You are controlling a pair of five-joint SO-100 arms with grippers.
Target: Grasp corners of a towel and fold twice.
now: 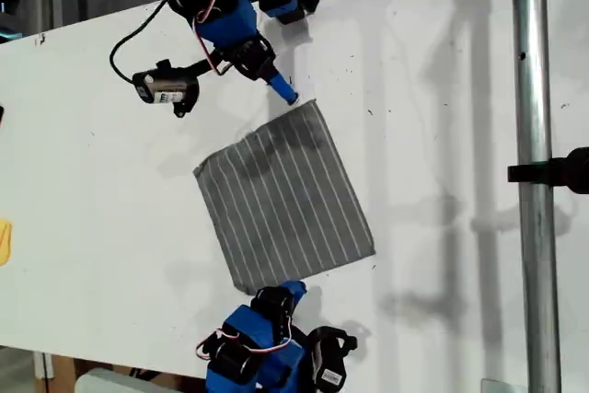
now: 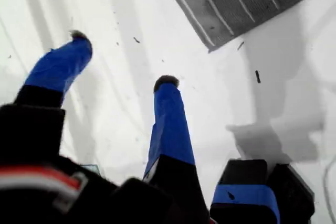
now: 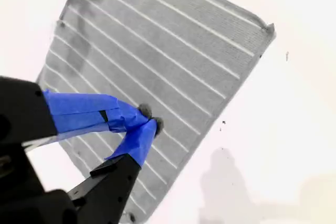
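Two arms of bright blue printed segments joined by black servo blocks. One arm [image 1: 221,2] carries thin red and white wires looped along its side, a black cable curling off it, and a black cylindrical camera module with a pale label [image 1: 164,87]. The other arm [image 1: 267,347] shows the same blue shells, black motors and red and white wiring. Each pincer, first [image 2: 121,61] and second [image 3: 149,119], has blue fingers [image 2: 169,124] with small dark tips on black mounts.
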